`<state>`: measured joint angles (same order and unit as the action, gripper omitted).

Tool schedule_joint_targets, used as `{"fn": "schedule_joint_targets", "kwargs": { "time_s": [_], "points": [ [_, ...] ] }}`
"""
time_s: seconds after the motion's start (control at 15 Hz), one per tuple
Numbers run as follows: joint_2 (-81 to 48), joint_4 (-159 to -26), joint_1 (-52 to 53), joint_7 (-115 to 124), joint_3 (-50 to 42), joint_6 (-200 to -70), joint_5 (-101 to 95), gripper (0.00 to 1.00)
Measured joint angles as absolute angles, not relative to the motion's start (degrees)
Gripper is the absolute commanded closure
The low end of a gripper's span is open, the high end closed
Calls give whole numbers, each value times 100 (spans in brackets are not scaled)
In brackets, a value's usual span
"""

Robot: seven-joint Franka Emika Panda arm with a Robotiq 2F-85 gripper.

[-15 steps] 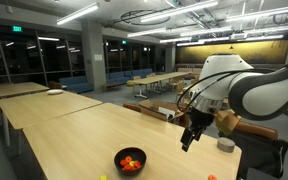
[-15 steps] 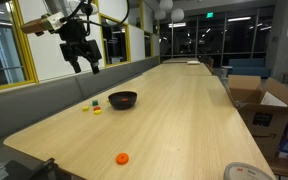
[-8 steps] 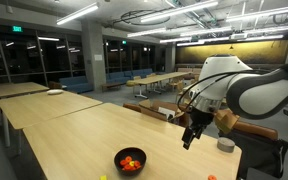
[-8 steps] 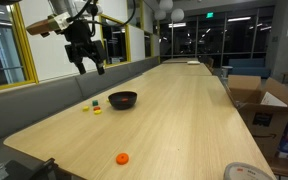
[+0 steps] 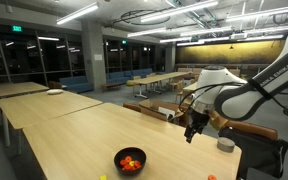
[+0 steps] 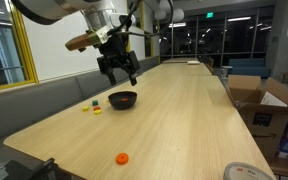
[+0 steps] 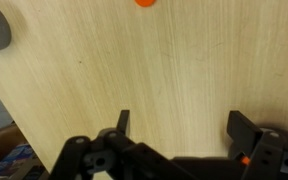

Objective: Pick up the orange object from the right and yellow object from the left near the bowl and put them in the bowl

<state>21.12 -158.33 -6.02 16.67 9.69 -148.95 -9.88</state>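
Wrist view is mostly bare worktop (image 7: pixel 174 70). In an exterior view the bowl (image 6: pixel 122 99) sits on it, with the pincer (image 6: pixel 122 76) hanging high above, near it. Its jaws are spread wide and hold nothing. The orange object (image 6: pixel 122 158) lies well apart from both, toward the worktop's near end. It shows at the wrist view's top edge, so the reach runs straight ahead, I judge. The yellow object (image 6: pixel 97 110) rests just beside the bowl.

Your arm (image 5: pixel 252 92) reaches in with the elbow bent and the wrist turned down. In both exterior views your tool (image 5: pixel 190 137) hangs in the air, pointing downward and slightly tilted (image 6: pixel 123 79). In the wrist view its two fingers (image 7: pixel 123 121) stand wide apart, jaws fully spread.
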Motion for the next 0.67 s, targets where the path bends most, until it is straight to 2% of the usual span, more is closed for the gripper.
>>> {"fn": "schedule_joint_targets", "kwargs": {
  "time_s": [0.33,0.67],
  "points": [
    [1090,-15701,-1158,2434,965,-15644,-1703,0],
    [413,-15640,-1154,3153,802,-15839,-1915,0]
  ]
}}
